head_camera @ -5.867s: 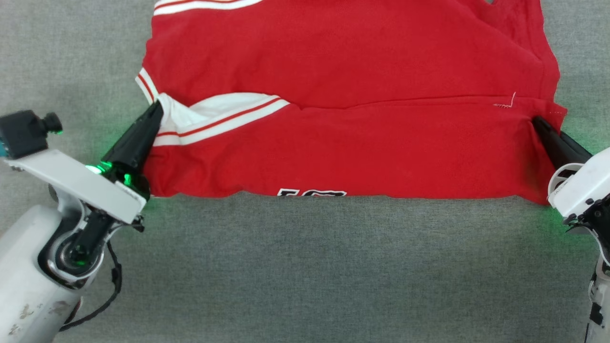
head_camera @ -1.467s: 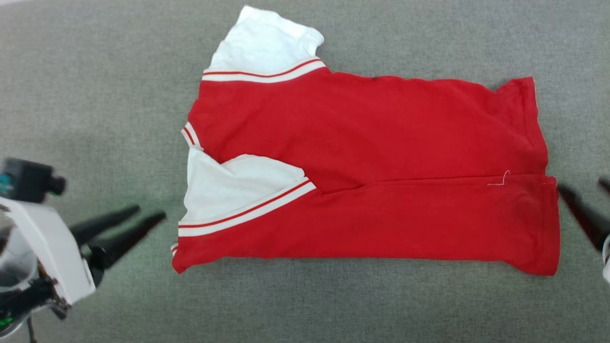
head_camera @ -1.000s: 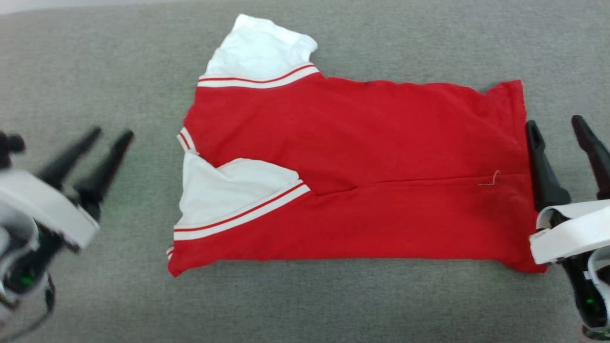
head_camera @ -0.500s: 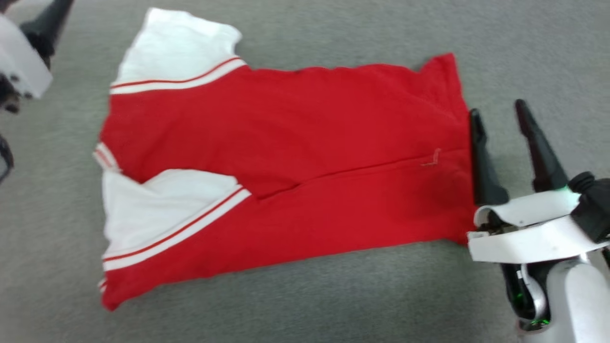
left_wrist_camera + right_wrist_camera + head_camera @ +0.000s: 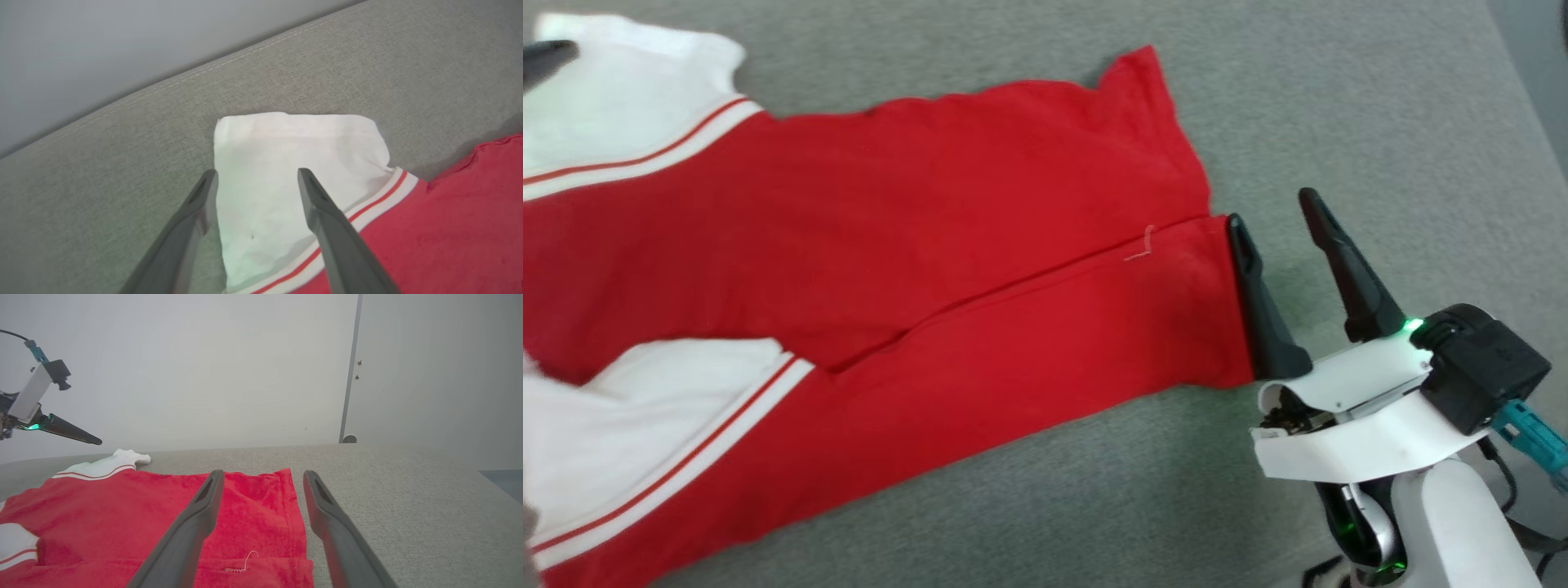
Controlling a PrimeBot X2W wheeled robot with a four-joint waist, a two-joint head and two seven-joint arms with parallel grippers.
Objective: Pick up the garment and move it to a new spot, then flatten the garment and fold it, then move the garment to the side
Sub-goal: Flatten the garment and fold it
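I see the garment (image 5: 931, 269) lying flat on the grey cushion (image 5: 1339, 98), folded lengthwise across the left and centre of the head view. My right gripper (image 5: 1272, 208) is at centre right, fingers spread and empty, the inner one just beside the red hem. In the left wrist view, my left gripper (image 5: 256, 172) hangs spread above the white sleeve (image 5: 286, 143), grasping nothing.

We list one desk (image 5: 1339, 122), covered in grey woven cloth, with a pale stitched seam (image 5: 245, 52) along its far edge. Behind it we note a plain pale grey wall (image 5: 204, 375), split by a dark upright strip (image 5: 350, 375) with a small round fitting (image 5: 349, 438) at its foot. Bluish-grey floor (image 5: 503, 477) lies beyond the desk's right edge. The light is soft and even.
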